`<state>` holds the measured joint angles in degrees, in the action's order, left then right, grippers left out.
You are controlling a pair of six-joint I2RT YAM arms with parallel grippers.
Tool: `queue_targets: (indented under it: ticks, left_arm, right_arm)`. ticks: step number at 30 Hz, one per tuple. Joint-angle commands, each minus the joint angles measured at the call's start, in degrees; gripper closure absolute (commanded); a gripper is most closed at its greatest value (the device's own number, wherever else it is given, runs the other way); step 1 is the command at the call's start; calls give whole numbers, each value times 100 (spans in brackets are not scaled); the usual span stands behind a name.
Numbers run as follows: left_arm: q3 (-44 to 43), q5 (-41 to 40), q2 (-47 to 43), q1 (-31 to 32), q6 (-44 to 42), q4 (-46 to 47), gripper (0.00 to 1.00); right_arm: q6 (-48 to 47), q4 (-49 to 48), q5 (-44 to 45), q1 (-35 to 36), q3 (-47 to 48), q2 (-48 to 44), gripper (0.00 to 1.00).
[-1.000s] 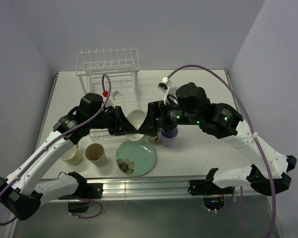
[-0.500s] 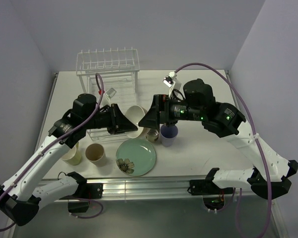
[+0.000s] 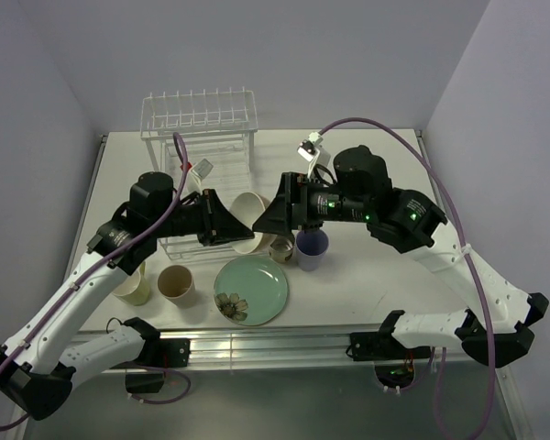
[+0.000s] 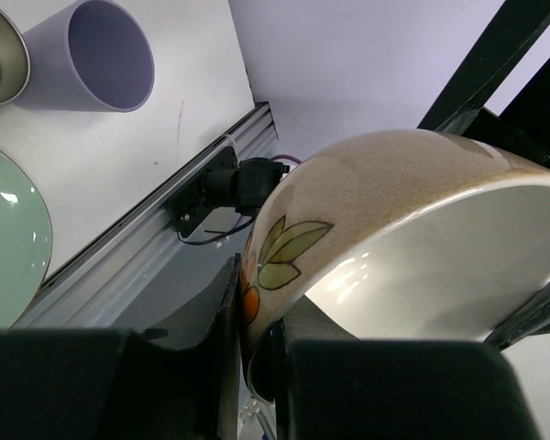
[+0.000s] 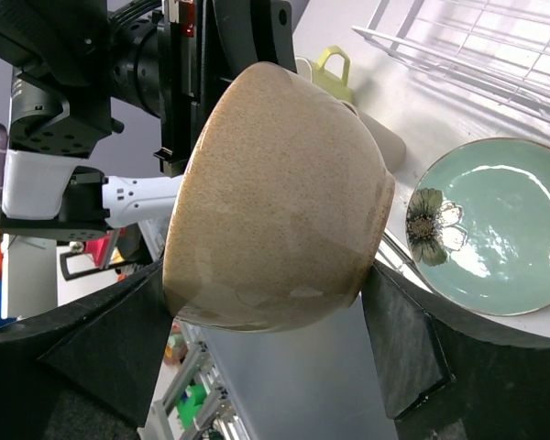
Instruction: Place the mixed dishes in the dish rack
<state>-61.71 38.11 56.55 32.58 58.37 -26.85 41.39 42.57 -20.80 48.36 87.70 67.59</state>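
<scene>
The cream bowl (image 3: pixel 250 220) hangs tilted in the air between my two grippers, above the front end of the dish rack (image 3: pixel 202 137). My left gripper (image 3: pixel 227 225) is shut on its rim, one finger inside and one on the leaf-painted outside (image 4: pixel 261 302). My right gripper (image 3: pixel 268 218) is open, with its jaws spread on either side of the bowl's base (image 5: pixel 268 275). On the table stand the lavender cup (image 3: pixel 312 247), small metal cup (image 3: pixel 281 249), mint-green plate (image 3: pixel 251 290), tan cup (image 3: pixel 176 283) and yellow-green mug (image 3: pixel 133 286).
The rack's raised prong row stands against the back wall. A metal rail (image 3: pixel 275 346) runs along the table's near edge. The cups and plate sit in a row just below and in front of both grippers.
Both arms have lifted. The bowl has shifted slightly up. The right gripper still faces it.
</scene>
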Motion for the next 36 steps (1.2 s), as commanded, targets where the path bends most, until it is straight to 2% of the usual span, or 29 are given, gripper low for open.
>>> queue_targets:
  ticks: [1,5,9,11,12,13,15,16,18,19,20,24,26,27,30,31,34,36]
  left_arm:
    - [-201,285,-198,-32,17,550,100]
    - [-438,136,-48,-59,-220,190,100]
    - [-666,-49,48,-59,-431,-56,100]
    - [-702,-23,119,-59,-467,-92,100]
    - [-710,-14,136,-59,-475,-84,100]
    - [-719,-5,163,-59,-493,-92,100]
    - [-754,4,207,-67,-554,-127,100]
    - [-772,12,242,-67,-607,-171,100]
    - [-772,21,277,-76,-634,-180,100]
    - [-763,30,295,-76,-651,-180,100]
    - [-763,56,303,-85,-669,-180,100]
    - [-755,56,312,-155,-757,-259,100]
    - [-702,83,295,-225,-766,-285,94]
    - [-684,91,269,-260,-792,-320,81]
    - [-588,126,198,-392,-809,-321,59]
    - [-553,162,137,-436,-801,-286,45]
    - [-438,275,40,-586,-801,-189,31]
    - [-368,337,22,-691,-836,-180,30]
  right_arm:
    - [45,-328,-47,-37,-16,43,16]
    - [27,-354,-117,-37,1,96,21]
    - [-16,-380,-196,-46,54,210,22]
    - [-16,-433,-249,-37,37,237,28]
    - [-25,-468,-267,-46,45,263,32]
    - [-34,-486,-284,-46,63,289,43]
    - [-52,-573,-372,-55,98,333,56]
    - [-52,-609,-399,-46,107,351,68]
    - [-52,-723,-477,-63,89,395,81]
    - [-43,-767,-513,-89,89,421,96]
    - [-34,-802,-539,-107,81,439,100]
    - [10,-969,-549,-134,89,527,100]
    - [36,-1031,-487,-151,63,536,100]
    - [62,-1057,-469,-160,63,553,100]
    - [71,-1136,-522,-186,28,614,100]
    - [80,-1163,-531,-186,19,632,100]
    - [80,-1224,-557,-195,10,702,100]
    - [89,-1259,-566,-204,10,764,100]
